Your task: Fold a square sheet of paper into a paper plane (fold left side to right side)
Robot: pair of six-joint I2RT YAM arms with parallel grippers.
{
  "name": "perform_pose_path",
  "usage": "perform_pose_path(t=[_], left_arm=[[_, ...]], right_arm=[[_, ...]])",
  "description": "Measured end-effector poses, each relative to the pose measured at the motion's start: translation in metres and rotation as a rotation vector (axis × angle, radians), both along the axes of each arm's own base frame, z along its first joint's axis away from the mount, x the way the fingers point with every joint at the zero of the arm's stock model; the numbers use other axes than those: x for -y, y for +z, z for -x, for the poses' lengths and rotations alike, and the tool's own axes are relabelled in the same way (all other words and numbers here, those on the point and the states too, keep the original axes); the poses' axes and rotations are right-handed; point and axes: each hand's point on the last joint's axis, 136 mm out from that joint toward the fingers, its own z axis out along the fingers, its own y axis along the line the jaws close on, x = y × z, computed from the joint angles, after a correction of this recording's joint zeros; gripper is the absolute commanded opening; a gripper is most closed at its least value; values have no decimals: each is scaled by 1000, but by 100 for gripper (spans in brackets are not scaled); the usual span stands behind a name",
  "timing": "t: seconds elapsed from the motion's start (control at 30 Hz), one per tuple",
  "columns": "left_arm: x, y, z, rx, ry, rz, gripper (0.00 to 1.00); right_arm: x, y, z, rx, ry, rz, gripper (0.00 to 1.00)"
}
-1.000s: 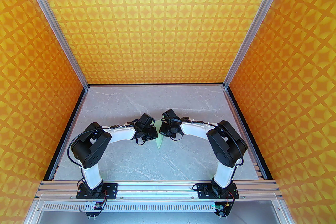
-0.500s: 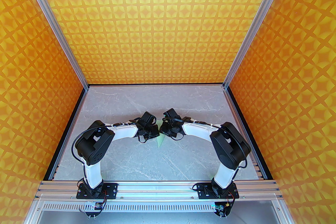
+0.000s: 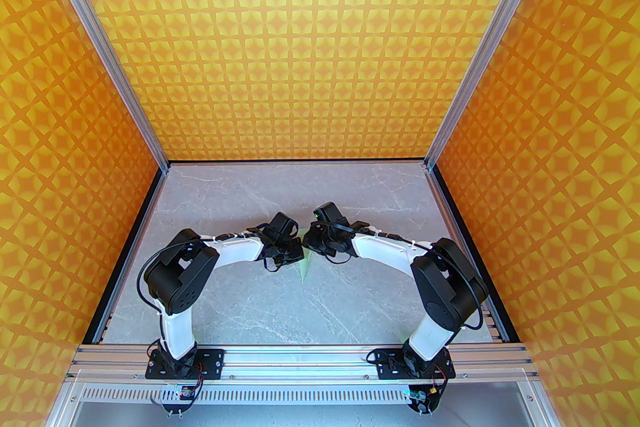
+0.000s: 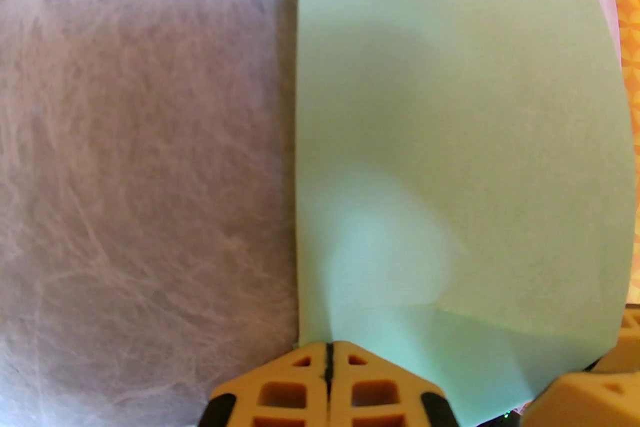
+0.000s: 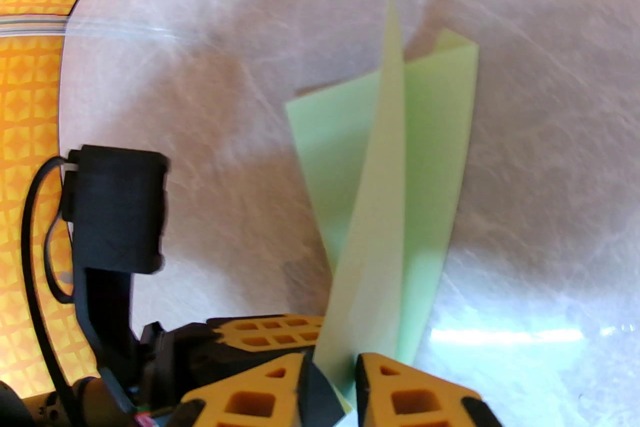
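Mint-green sheet of paper, grey marbled table, orange star-patterned walls

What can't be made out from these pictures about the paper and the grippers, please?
Top view: both wrists cover most of the sheet of paper; a green sliver peeks out.
Left wrist view: the left gripper is shut at the sheet's corner; its own fingers hide how much paper is pinched.
Right wrist view: the right gripper's jaws stand apart around a raised flap; blur and the bottom edge hide any contact.
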Motion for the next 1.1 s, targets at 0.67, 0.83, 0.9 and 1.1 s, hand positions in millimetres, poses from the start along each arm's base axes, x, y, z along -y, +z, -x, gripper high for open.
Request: perform_pose_path(t=[0.67, 0.83, 0.9, 1.1], left_arm=[[-1, 1, 2, 4, 3, 3, 12], [-5, 5, 7, 9, 7, 6, 16], [-7, 8, 8, 13, 14, 10, 17], [-12, 23, 5, 47, 35, 43, 23]], right_arm=[[-8, -10, -14, 10, -20, -45, 19], [-9, -12, -17, 14, -24, -50, 19], [-9, -15, -17, 9, -26, -47, 19], [-8, -20, -17, -1, -28, -41, 19]])
